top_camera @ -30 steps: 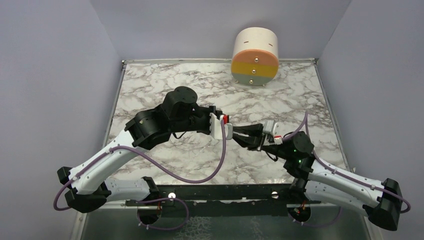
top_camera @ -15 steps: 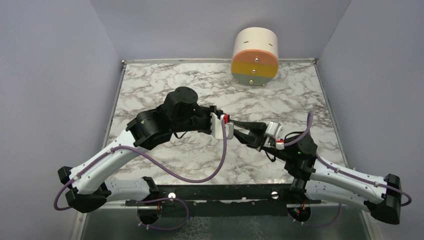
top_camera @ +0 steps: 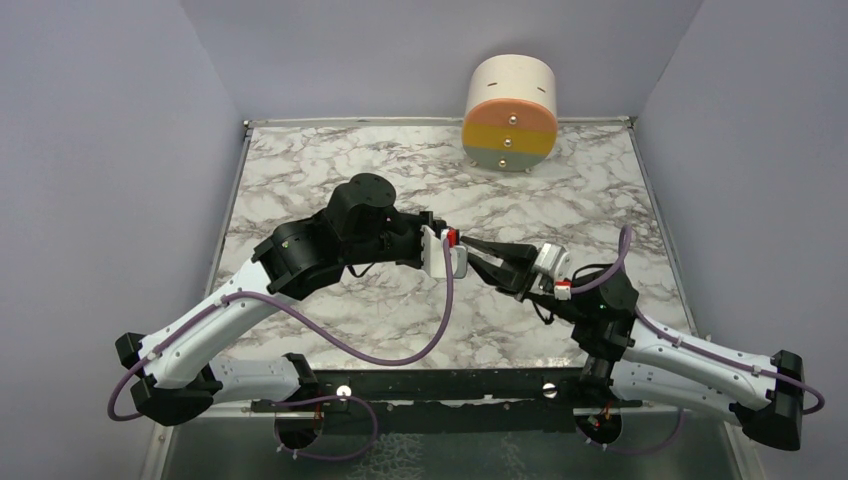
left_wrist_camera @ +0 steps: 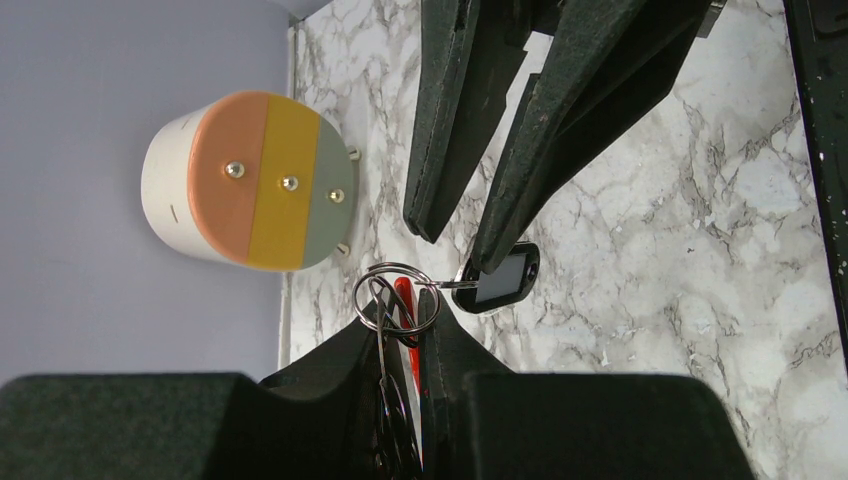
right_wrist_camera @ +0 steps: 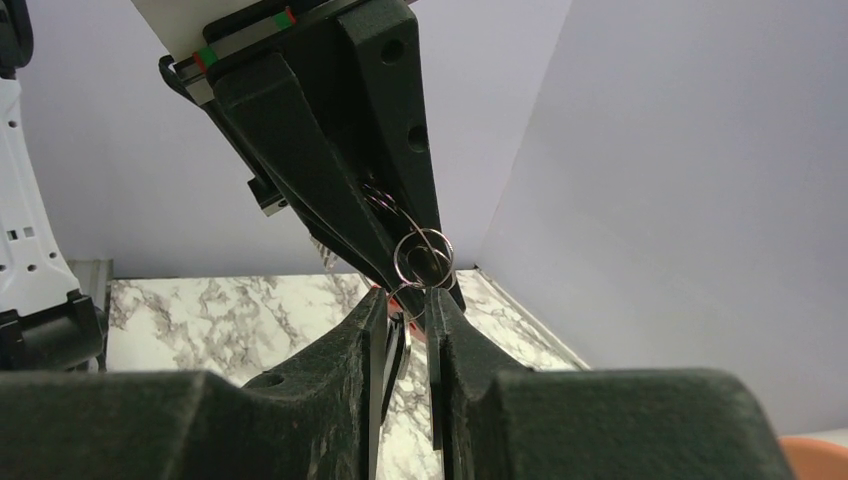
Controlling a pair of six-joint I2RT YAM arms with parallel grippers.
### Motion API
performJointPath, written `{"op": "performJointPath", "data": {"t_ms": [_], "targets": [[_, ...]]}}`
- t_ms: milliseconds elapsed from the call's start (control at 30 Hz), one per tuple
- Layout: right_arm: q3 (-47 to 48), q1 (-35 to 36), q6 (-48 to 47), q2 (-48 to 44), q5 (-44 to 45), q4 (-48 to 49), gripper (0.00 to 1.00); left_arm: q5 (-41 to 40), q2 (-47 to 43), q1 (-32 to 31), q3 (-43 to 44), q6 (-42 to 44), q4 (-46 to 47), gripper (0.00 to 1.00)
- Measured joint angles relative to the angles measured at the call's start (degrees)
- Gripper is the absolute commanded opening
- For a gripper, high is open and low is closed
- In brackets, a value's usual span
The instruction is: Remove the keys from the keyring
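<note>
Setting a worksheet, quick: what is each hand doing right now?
Left hand: closed on the keyring.
Right hand: narrowly apart at the dark-headed key; whether it grips it cannot be told.

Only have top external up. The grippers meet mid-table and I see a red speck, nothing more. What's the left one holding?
Observer: In the left wrist view, the left gripper is clamped on the keyring by its red clip. The silver ring sticks out past the fingertips.
Operator: Any key on that ring, and is the right one on it?
Observer: Yes, a dark-headed key hangs off the ring on the right gripper side. One fingertip sits at the key's head. The jaws stand apart, and I can't tell whether the key is pinched.
</note>
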Motion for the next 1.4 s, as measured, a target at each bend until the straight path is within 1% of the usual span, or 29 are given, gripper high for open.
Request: {"op": "performJointPath", "data": {"t_ms": [167, 367, 500, 733, 1200, 1400], "targets": [[0.0, 0.0, 0.0, 0.4, 0.0, 0.0, 0.21, 0.0, 0.0, 0.0, 0.0, 0.0, 0.0, 0.00], [0.0, 0.0, 0.1, 1.3, 0.0, 0.0, 0.25, -0.2, 0.0, 0.0, -0.3, -0.2, 0.1, 0.00], [0.0, 0.0, 0.1, 1.6, 0.0, 0.0, 0.25, -0.2, 0.0, 0.0, -0.3, -0.3, 0.2, 0.00], [0.0, 0.0, 0.1, 2.1, 0.0, 0.1, 0.23, -0.2, 0.0, 0.0, -0.3, -0.4, 0.9, 0.00], [0.0, 0.1, 0.0, 2.8, 0.0, 0.7, 0.24, -0.2, -0.1, 0.0, -1.3, -0.6, 1.3, 0.00], [0.0, 0.1, 0.0, 2.8, 0.0, 1.4, 0.20, -0.2, -0.1, 0.0, -1.3, -0.6, 1.3, 0.00]]}}
